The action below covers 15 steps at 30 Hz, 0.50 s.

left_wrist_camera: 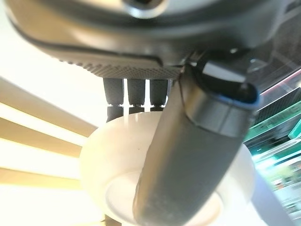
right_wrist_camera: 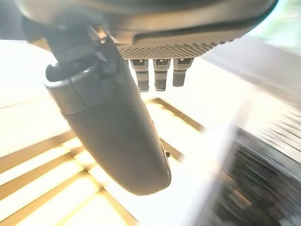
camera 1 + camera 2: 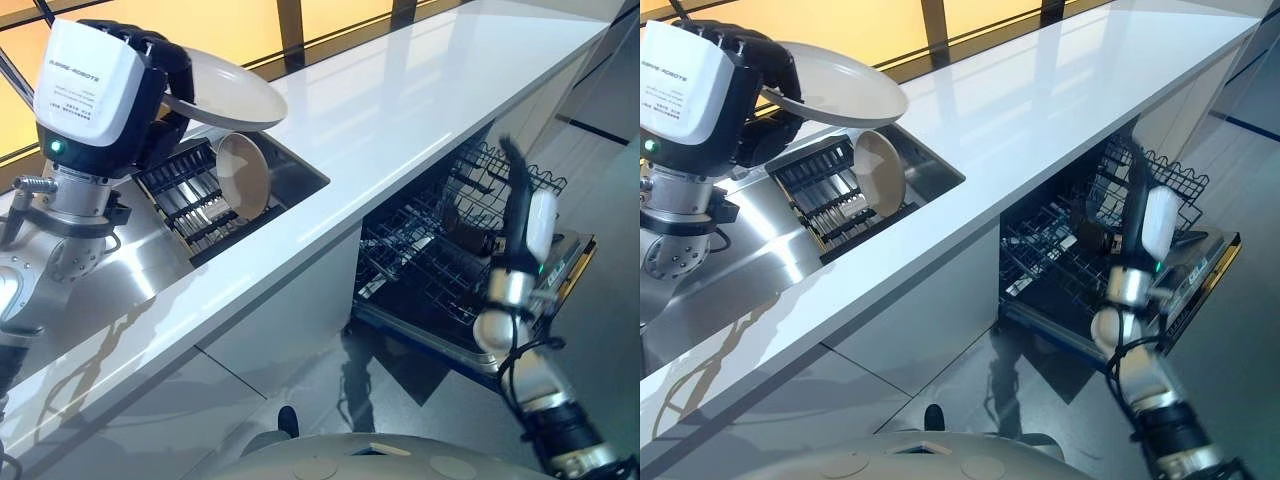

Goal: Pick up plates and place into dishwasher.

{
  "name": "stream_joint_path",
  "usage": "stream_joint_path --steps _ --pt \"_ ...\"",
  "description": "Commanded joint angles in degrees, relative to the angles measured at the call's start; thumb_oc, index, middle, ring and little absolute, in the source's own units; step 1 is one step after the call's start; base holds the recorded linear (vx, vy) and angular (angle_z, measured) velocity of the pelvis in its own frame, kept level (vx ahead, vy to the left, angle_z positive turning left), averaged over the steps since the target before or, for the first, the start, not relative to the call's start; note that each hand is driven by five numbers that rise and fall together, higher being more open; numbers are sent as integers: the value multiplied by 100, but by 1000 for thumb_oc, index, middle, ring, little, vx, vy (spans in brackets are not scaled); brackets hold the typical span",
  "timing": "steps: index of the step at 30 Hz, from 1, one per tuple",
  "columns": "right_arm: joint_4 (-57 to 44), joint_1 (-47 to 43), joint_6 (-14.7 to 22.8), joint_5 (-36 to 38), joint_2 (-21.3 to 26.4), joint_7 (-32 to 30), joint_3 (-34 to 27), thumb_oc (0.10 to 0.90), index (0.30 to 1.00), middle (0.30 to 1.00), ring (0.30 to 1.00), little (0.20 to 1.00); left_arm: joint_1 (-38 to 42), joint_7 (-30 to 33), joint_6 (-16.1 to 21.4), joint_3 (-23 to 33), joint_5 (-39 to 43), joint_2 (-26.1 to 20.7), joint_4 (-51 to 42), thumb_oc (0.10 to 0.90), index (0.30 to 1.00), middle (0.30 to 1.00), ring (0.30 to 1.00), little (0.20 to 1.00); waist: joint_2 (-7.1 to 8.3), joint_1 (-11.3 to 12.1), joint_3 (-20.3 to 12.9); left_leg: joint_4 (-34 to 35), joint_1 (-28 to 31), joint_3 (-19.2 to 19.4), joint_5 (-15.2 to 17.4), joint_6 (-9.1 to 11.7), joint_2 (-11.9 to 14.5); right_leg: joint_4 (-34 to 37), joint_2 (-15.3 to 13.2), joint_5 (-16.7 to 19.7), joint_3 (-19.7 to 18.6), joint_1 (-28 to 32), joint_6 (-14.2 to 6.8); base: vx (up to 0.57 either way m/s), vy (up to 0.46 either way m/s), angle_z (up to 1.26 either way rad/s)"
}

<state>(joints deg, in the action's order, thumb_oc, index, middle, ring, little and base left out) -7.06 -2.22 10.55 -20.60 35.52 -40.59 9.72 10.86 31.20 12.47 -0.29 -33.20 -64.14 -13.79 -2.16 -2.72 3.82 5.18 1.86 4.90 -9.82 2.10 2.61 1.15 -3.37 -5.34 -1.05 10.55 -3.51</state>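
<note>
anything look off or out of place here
Nothing stands out. The left hand holds a white plate above the sink rack, another plate stands upright there, and the dishwasher rack is pulled out.

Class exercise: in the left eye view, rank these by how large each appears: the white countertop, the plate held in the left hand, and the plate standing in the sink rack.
1. White countertop, by far the largest.
2. Plate held in the left hand.
3. Plate standing in the sink rack, though it is seen partly edge-on, so its true size may match the held one.

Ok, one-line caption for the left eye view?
Left hand holds a white plate above the sink rack; right hand raised by the open dishwasher.
</note>
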Motion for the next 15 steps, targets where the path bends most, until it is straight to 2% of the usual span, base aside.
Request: stream_joint_path --steps 1,4,6,15 --pt "-1051 -787 866 -209 225 415 248 800 900 900 900 900 927 8 113 191 334 -32 -57 100 300 300 300 200 45 221 -275 -53 592 -90 1390 -366 -609 110 245 445 324 -559 -157 -23 -14 5" --pt "-1205 -834 1025 18 250 940 449 800 900 900 900 900 988 -229 231 65 444 39 -252 100 300 300 300 200 61 234 -293 -55 573 -105 1378 -347 -610 140 234 447 363 -545 -159 -26 -9 8" --pt "-1248 -956 968 107 293 1195 664 800 900 900 900 900 1125 -473 215 -116 535 77 -423 100 300 300 300 200 72 250 -301 -52 556 -114 1359 -335 -610 171 227 463 398 -534 -164 -25 -11 9" --pt "-1301 -1453 739 311 145 1659 1479 800 900 900 900 900 1850 -1028 183 -1014 937 262 -778 100 300 300 300 200 90 297 -336 -42 493 -148 1296 -300 -628 283 216 543 437 -522 -191 -12 -5 6"
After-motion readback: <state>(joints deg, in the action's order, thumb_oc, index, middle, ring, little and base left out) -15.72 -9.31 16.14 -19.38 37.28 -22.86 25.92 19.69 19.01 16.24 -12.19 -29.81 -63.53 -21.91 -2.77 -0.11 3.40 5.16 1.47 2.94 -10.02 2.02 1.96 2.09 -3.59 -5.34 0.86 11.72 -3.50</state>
